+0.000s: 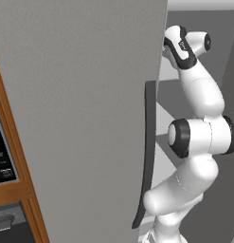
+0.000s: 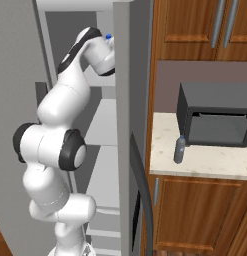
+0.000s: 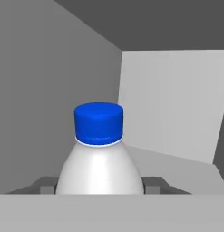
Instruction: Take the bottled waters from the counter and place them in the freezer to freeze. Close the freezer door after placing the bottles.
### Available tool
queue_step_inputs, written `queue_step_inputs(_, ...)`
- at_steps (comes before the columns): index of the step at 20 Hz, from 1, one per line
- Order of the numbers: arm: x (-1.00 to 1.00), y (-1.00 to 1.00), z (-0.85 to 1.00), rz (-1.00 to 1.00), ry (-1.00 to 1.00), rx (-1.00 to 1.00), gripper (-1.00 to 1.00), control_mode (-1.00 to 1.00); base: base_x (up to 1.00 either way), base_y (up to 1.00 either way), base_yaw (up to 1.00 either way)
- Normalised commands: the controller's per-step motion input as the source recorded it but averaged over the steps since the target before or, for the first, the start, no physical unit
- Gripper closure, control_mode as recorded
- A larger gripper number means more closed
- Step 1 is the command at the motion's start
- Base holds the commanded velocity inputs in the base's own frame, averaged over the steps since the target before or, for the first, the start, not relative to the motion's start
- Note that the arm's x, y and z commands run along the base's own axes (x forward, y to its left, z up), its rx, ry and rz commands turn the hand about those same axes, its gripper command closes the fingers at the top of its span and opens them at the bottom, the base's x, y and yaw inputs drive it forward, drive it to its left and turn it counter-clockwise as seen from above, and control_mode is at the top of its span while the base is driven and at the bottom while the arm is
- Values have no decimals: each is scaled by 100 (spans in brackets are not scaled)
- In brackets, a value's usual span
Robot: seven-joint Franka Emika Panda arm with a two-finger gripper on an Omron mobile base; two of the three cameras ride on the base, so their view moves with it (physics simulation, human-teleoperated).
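Hand view shows the hand (image 3: 100, 186) clamped on the whitish bottle (image 3: 99, 170) inside the freezer (image 3: 63, 90); next, set it on a shelf (image 2: 102, 127) and release.

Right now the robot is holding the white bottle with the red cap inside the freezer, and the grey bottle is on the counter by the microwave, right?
Almost. The cap is blue, not red, as the hand view shows. The rest holds: the jaws grip the white bottle inside the freezer, and the grey bottle stands on the counter by the microwave.
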Motion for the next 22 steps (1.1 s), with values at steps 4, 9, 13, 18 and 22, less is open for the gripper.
queue_step_inputs(4,30,0,-26,0,0,0,100,-100,0,0,0)
queue_step_inputs(9,5,0,-45,1,2,0,100,-100,0,0,0)
queue_step_inputs(13,0,6,-41,1,0,0,100,-100,0,0,0)
queue_step_inputs(18,0,12,-17,0,0,0,100,-100,0,0,0)
queue_step_inputs(22,0,12,-10,0,0,0,-100,-100,0,0,0)
